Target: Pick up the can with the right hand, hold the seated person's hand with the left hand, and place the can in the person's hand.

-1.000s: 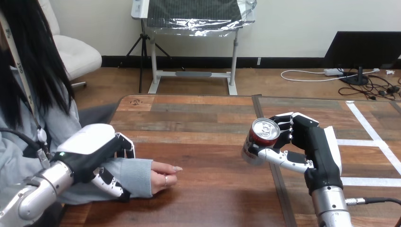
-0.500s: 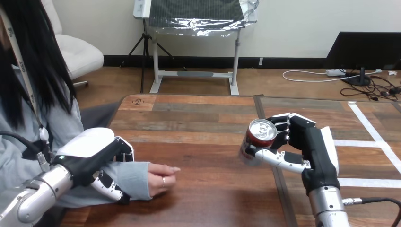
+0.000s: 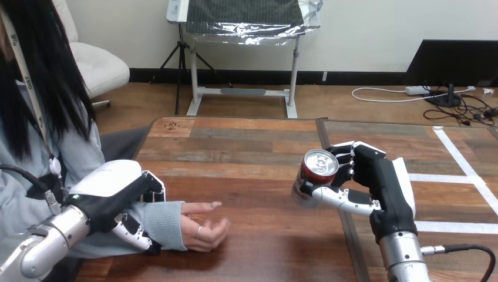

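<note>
So the right hand (image 3: 384, 185) had its fingers and thumb wrapped round the can (image 3: 314, 179), which was tilted with its silver top facing up and toward the camera, over the wooden table (image 3: 252, 147) right of centre; over on the left side the left hand (image 3: 114, 191) was clamped round the person's wrist (image 3: 158, 220), on the grey sleeve; the person's hand (image 3: 202, 226) lay on the table on its side, thumb uppermost, fingers loosely curled, well apart from the can
</note>
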